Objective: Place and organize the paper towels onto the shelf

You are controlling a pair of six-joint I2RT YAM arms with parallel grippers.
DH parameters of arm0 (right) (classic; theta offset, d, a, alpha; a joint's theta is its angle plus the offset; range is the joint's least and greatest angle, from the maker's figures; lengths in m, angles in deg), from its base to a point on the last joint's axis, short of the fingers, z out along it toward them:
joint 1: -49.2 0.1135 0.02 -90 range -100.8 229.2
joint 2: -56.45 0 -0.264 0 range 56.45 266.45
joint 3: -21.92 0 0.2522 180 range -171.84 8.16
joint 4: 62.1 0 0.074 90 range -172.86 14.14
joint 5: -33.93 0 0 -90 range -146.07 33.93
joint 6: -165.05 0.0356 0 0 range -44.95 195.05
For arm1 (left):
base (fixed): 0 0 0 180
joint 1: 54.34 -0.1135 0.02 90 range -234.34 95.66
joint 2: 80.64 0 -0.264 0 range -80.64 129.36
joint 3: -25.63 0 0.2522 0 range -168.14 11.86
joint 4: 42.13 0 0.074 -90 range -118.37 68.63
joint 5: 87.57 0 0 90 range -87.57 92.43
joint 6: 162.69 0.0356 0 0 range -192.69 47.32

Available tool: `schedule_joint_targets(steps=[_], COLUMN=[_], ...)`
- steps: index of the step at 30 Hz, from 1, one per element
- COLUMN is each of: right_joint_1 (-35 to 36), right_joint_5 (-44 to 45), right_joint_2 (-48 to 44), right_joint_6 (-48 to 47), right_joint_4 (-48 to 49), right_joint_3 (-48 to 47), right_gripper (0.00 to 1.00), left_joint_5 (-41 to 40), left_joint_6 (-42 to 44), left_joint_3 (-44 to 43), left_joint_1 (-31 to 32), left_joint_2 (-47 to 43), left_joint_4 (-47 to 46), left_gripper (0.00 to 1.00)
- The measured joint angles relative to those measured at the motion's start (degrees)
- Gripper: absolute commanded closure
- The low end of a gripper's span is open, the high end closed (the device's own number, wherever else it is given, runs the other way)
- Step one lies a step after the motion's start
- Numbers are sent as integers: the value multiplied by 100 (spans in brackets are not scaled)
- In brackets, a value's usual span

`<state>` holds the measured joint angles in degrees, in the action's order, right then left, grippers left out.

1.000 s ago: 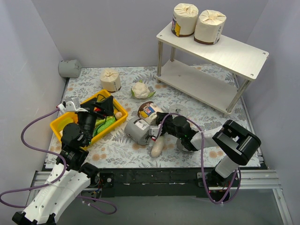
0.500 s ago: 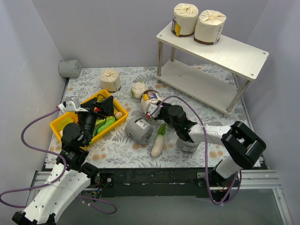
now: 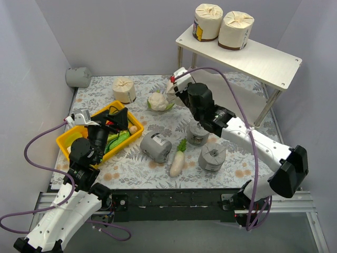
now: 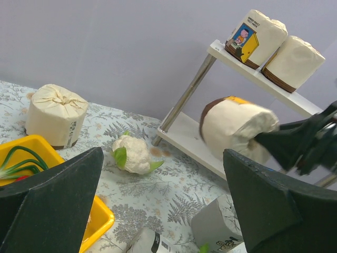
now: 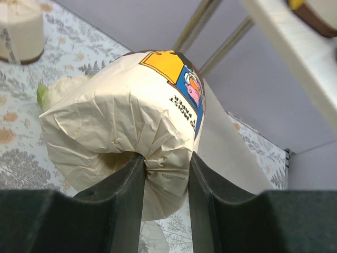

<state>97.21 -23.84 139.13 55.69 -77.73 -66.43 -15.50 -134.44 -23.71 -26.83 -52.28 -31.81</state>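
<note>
My right gripper (image 3: 174,86) is shut on the pleated end of a cream paper towel roll with a colourful label (image 5: 131,116). It holds the roll in the air beside the shelf's (image 3: 253,57) left front leg. The roll also shows in the left wrist view (image 4: 237,129). Two cream rolls (image 3: 208,22) (image 3: 235,30) stand on the top board. Another cream roll (image 3: 124,89) stands on the mat at the back left. Three grey rolls (image 3: 156,147) (image 3: 198,134) (image 3: 212,157) sit on the mat in front. A fourth grey roll (image 3: 78,77) lies at the far left wall. My left gripper (image 3: 113,120) is open and empty over the yellow tray.
A yellow tray (image 3: 66,138) with vegetables sits at the left. A cauliflower (image 3: 158,101) lies left of my right gripper. A white radish (image 3: 177,162) lies between the front grey rolls. The shelf's lower board (image 3: 221,95) is bare.
My right gripper has lifted the labelled cream roll off the mat and carried it back and up toward the shelf. The left arm has not moved.
</note>
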Motion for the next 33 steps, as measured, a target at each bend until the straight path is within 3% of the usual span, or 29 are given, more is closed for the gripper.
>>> schedule_joint_targets(steps=[9,18,33], right_joint_1=[-420,-2162,-3773], right_joint_5=[699,743,-407], right_joint_2=[-586,-581,282], right_joint_6=[754,1449,2426], right_joint_4=[-1397,-2817,-4164], right_joint_3=[-1709,-3176,-4417], right_gripper=[67,65,59], left_joint_5=[42,61,79], left_joint_6=[-2,-4,-4], left_joint_3=[0,0,0], left_joint_1=[0,0,0], left_joint_2=[4,4,4], left_joint_4=[0,0,0], left_gripper=[2,2,2])
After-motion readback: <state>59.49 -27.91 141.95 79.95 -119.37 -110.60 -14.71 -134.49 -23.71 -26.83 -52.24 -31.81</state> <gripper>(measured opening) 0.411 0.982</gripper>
